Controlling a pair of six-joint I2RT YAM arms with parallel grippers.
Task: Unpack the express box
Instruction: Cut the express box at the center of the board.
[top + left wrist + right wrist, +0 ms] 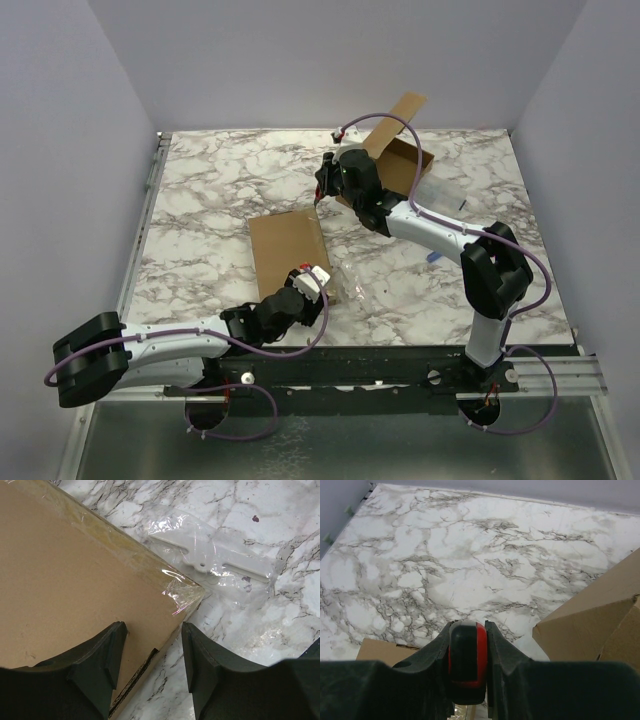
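Note:
The open brown express box (408, 165) stands at the back right with one flap raised; its corner shows in the right wrist view (600, 622). My right gripper (322, 190) hovers left of it, shut on a red-and-black tool (466, 655). A flat, closed cardboard box (285, 252) with clear tape on its edge lies mid-table. My left gripper (316, 276) is open over its near right corner (75, 580); one finger (107, 655) is above the cardboard, the other (200, 660) above marble. A white part in a clear bag (215, 560) lies just beyond.
More clear plastic bags (445, 195) lie right of the box, and a small blue item (432, 258) sits by the right arm. Purple walls enclose the marble table (210, 190) at the back and sides. The flat cardboard box's edge (380, 650) shows under the right gripper.

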